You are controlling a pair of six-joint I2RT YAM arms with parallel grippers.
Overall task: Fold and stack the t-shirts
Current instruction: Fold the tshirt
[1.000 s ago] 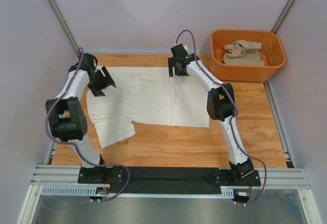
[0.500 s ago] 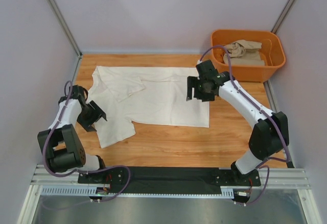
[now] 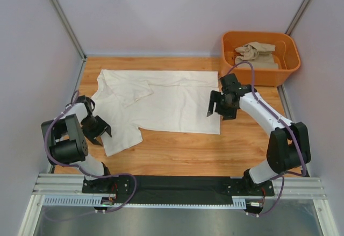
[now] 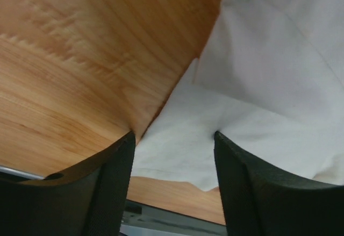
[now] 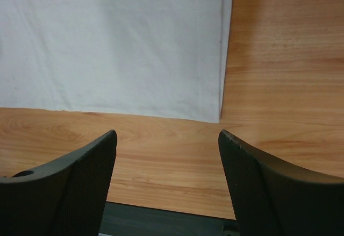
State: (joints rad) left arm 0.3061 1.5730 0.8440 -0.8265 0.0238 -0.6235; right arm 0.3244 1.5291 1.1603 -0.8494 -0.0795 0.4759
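Observation:
The cream-white t-shirt [image 3: 166, 99] lies spread flat on the wooden table, with one sleeve [image 3: 122, 139] sticking out at the near left. My left gripper [image 3: 99, 129] is low at that sleeve's left edge. In the left wrist view it [image 4: 173, 163] is open, with the white cloth [image 4: 183, 139] lying between its two fingers. My right gripper [image 3: 217, 108] hovers open over the shirt's near right corner [image 5: 215, 112], nothing between its fingers [image 5: 252, 182]. The sandy beige t-shirt [image 3: 257, 54] lies crumpled in the tub.
The orange plastic tub [image 3: 260, 74] stands at the back right corner of the table. Bare wood [image 3: 188, 152] runs between the shirt's near hem and the black base rail [image 3: 177, 185]. Grey walls close in on both sides.
Both arms have pulled back from the shirt's far edge. The left gripper came down to the near left sleeve with its jaws a little narrower. The right gripper swung to the near right corner.

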